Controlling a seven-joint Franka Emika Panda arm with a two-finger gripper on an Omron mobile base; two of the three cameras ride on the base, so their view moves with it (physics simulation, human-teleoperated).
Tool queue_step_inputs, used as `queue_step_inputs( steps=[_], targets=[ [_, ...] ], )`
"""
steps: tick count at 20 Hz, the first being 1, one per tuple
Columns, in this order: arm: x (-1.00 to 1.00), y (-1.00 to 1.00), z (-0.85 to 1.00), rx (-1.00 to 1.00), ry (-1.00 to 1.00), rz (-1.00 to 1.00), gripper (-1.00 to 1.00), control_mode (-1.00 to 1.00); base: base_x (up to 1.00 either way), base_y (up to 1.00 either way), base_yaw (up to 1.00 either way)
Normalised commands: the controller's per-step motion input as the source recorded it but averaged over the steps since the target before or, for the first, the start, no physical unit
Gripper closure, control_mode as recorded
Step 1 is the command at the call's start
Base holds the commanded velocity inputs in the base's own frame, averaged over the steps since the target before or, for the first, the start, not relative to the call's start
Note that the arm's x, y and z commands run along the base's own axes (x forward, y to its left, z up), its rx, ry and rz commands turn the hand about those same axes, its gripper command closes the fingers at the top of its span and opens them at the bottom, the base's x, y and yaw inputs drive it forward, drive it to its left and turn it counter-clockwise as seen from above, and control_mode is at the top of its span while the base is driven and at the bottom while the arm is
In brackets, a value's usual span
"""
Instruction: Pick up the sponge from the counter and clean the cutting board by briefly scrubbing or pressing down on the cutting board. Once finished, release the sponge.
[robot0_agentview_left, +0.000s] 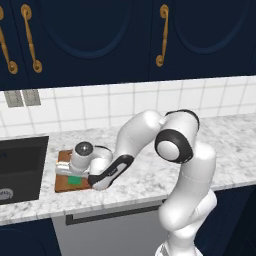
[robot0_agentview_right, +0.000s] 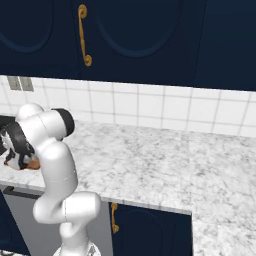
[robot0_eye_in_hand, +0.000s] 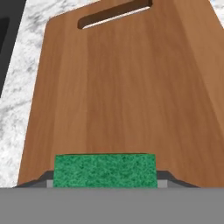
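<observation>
The brown wooden cutting board (robot0_eye_in_hand: 122, 87) lies on the marbled counter (robot0_agentview_left: 150, 175) just right of the sink, its slot handle (robot0_eye_in_hand: 113, 15) at the far end. My gripper (robot0_agentview_left: 75, 176) reaches down over the board's near part and is shut on the sponge (robot0_eye_in_hand: 105, 170). The sponge's green face sits low over the wood between the dark fingertips (robot0_eye_in_hand: 168, 178). From the left base view the sponge (robot0_agentview_left: 75, 180) is a small green patch under the hand, on the cutting board (robot0_agentview_left: 63, 186). A brown sliver of the cutting board (robot0_agentview_right: 33, 164) peeks out behind the arm in the right base view.
A black sink basin (robot0_agentview_left: 20, 167) is sunk into the counter left of the board. A white tiled wall (robot0_agentview_left: 100, 107) with two outlets (robot0_agentview_left: 22, 98) runs behind. Dark blue cabinets (robot0_agentview_left: 100, 35) hang overhead. The counter (robot0_agentview_right: 160, 165) stretches far to the right.
</observation>
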Motion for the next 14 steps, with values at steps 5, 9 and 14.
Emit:
queue_step_inputs(
  steps=[5,9,14],
  targets=[
    [-0.03,-0.71,-0.21,-0.01,0.0,0.0,1.0,-1.0,0.0,0.0,0.0],
    [0.0,-0.71,-0.19,-0.07,0.0,0.01,1.0,-1.0,0.0,0.0,0.0],
    [0.0,-0.63,-0.13,-0.13,0.0,0.02,1.0,-1.0,0.0,0.0,0.0]
  ],
)
